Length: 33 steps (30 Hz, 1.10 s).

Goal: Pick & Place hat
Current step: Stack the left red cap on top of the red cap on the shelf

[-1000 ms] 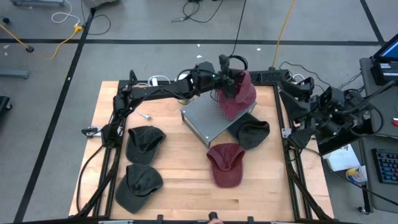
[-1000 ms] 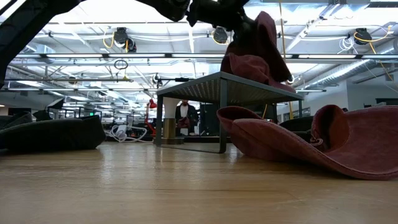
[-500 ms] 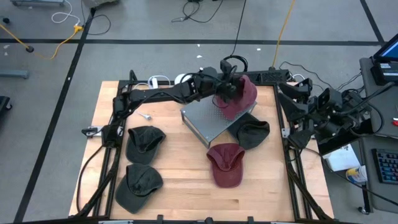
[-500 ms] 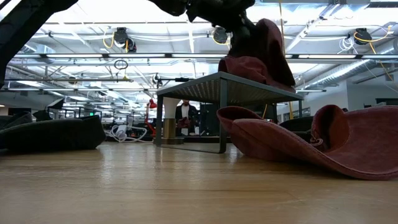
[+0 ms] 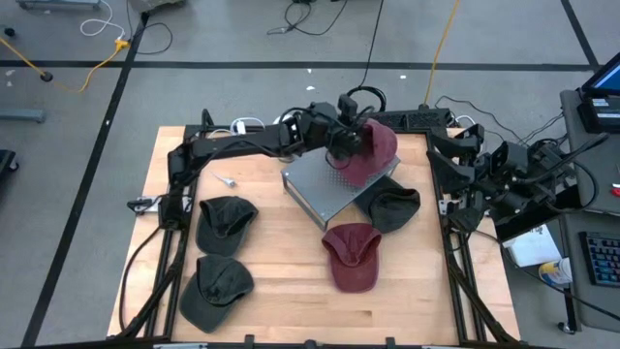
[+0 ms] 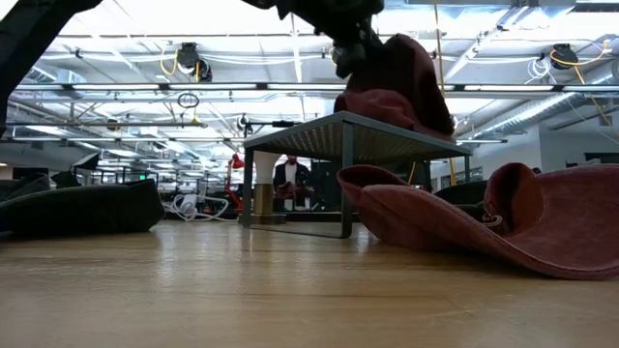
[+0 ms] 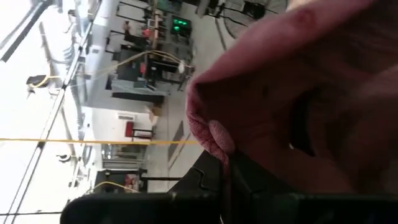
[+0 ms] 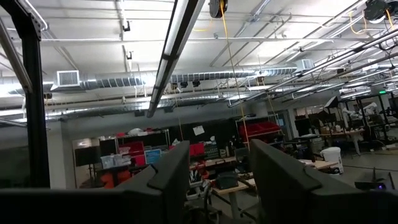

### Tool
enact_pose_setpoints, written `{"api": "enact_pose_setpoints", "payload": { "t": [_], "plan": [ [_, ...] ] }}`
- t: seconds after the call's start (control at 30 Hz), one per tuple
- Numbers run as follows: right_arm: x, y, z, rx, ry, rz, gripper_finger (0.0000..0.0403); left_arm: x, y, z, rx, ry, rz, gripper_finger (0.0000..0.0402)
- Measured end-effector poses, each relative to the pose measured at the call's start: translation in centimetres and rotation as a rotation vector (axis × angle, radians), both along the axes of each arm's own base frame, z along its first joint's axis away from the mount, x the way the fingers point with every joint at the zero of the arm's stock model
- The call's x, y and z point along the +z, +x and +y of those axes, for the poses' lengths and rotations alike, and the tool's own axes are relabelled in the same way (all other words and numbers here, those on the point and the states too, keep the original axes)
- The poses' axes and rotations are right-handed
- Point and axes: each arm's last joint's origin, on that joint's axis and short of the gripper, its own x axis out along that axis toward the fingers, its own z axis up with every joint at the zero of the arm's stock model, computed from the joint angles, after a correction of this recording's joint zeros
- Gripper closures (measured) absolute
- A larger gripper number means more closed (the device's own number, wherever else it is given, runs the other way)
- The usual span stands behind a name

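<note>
A maroon hat (image 5: pixel 375 150) lies slumped on the far right corner of a grey perforated platform (image 5: pixel 325 186), and it also shows on that platform in the low view (image 6: pixel 398 87). My left gripper (image 5: pixel 344 136) reaches in from the table's left and is shut on the hat's left side; in the low view it stands at the hat's upper left (image 6: pixel 350 43). My right gripper (image 8: pixel 214 180) waits open at the table's right edge (image 5: pixel 455 145), pointing out into the room. My left gripper pinches a thin edge of the maroon hat's cloth (image 7: pixel 217 140) between its two fingers, coming from the table's left and slanting down. The hat's lower part rests on the platform (image 6: pixel 387 101); its crown stands slumped beside the fingers.
A second maroon hat (image 5: pixel 351 254) lies on the table near the platform's near corner. A dark hat (image 5: pixel 392 206) sits against the platform's right side. Two more dark hats (image 5: pixel 225 221) (image 5: pixel 215 286) lie on the table's left. Bare wood (image 5: pixel 281 281) spreads between them.
My left gripper has sunk a little and shifted toward the table's left, still shut on the hat. The maroon hat, which hung tall over the platform's corner, has come down and slumped wider onto the platform.
</note>
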Motion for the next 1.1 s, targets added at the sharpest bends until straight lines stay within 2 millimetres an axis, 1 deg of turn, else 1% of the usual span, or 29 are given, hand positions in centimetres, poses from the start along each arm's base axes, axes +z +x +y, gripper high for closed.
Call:
{"api": "enact_pose_setpoints", "payload": {
  "t": [0.03, 0.13, 0.33, 0.43, 0.6, 0.77, 0.9, 1.1],
  "plan": [
    [0.0, 0.0, 0.0, 0.000, 0.000, 0.000, 0.0243, 0.3, -0.3, -0.1, 0.000, -0.004, 0.013, 0.0400],
    [0.0, 0.0, 0.0, 0.000, -0.001, 0.001, 0.0243, 0.0, -0.8, 0.0, 0.001, -0.014, 0.073, 0.0399],
    [-0.3, 0.2, 0.1, -0.013, -0.047, 0.044, 0.0243, -1.2, -1.2, 0.2, -0.006, -0.027, 0.210, 0.0398],
    [-0.6, 0.4, 0.3, -0.027, -0.067, 0.092, 0.0243, -1.5, -1.3, 0.0, -0.012, -0.037, 0.247, 0.0398],
    [-1.3, 0.7, 0.2, -0.124, -0.043, 0.207, 0.0243, -2.1, -1.6, 0.0, -0.002, -0.041, 0.316, 0.0396],
    [-1.6, 0.9, 0.3, -0.136, -0.068, 0.244, 0.0243, -3.0, -2.3, -0.2, -0.002, -0.059, 0.439, 0.0398],
    [-1.6, 0.9, 0.3, -0.131, -0.075, 0.243, 0.0243, -3.2, -2.3, -0.5, -0.015, -0.080, 0.451, 0.0394],
    [-1.7, 1.0, 0.4, -0.128, -0.078, 0.250, 0.0243, -3.5, -2.5, -0.7, -0.012, -0.173, 0.457, 0.0396]
  ]
}}
